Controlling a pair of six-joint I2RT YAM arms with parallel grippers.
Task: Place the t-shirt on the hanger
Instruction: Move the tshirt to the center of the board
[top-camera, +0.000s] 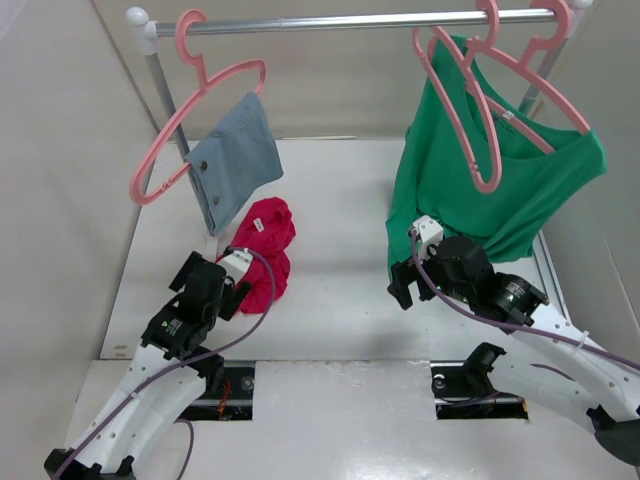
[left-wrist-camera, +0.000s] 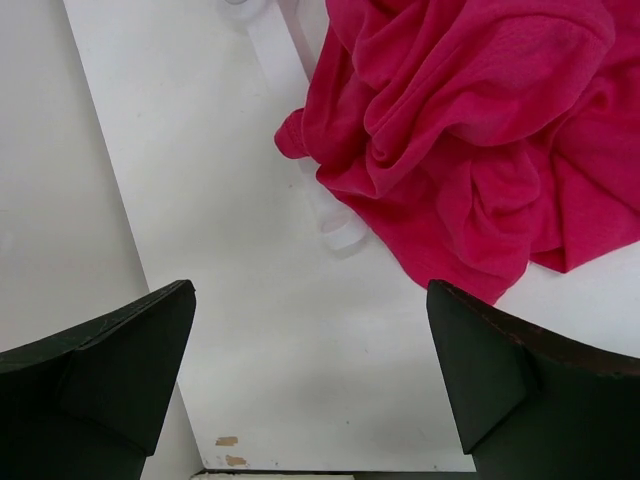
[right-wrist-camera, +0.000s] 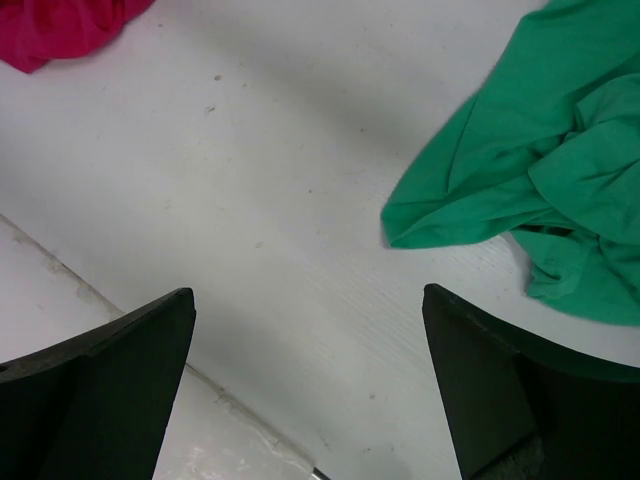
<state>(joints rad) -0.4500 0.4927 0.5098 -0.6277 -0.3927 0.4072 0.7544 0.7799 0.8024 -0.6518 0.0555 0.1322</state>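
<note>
The crimson t-shirt (top-camera: 266, 246) lies crumpled on the white table at the middle left, with its white neck label facing up. In the left wrist view it (left-wrist-camera: 470, 130) fills the upper right. My left gripper (top-camera: 236, 290) is open and empty, just near of the shirt's near-left edge, its jaws over bare table (left-wrist-camera: 310, 300). The bare pink hanger (top-camera: 478, 150) hangs from the rail at the top right, in front of the green top. My right gripper (top-camera: 403, 284) is open and empty, well above the table below the green top's hem (right-wrist-camera: 310, 300).
A metal rail (top-camera: 350, 20) runs across the back. A pink hanger with blue denim (top-camera: 232, 160) hangs at the left. The green top (top-camera: 520, 190) hangs on another pink hanger at the right, and its hem (right-wrist-camera: 540, 190) rests on the table. Walls close in both sides.
</note>
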